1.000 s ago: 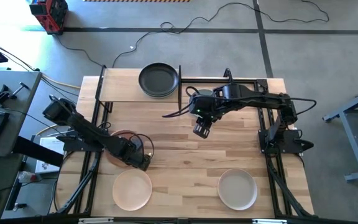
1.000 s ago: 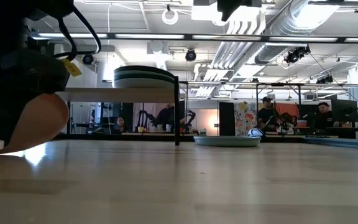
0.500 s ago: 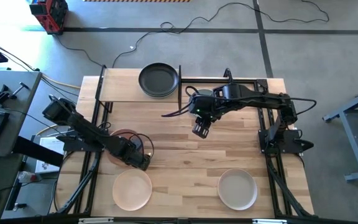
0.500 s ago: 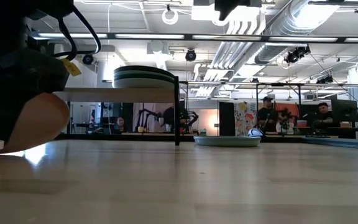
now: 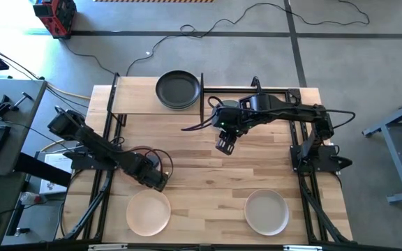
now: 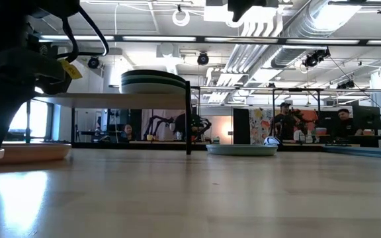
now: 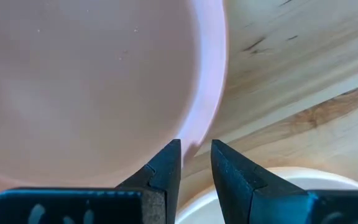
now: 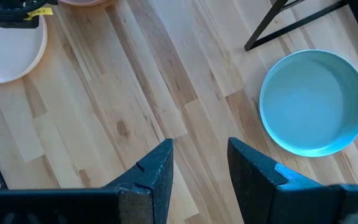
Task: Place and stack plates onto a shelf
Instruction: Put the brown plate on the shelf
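Left gripper (image 7: pixel 194 163) hovering at pink plate (image 7: pixel 92 87) rim near table's left edge, fingers parted, gripping nothing. Right gripper (image 5: pixel 225 146) waiting mid-table, fingers apart. Shelf (image 5: pixel 135 104) at far-left corner carrying dark plate stack (image 5: pixel 178 89). Beige plate (image 5: pixel 149 213), white plate (image 5: pixel 267 212), blue plate (image 8: pixel 312 102) lying unshelved.
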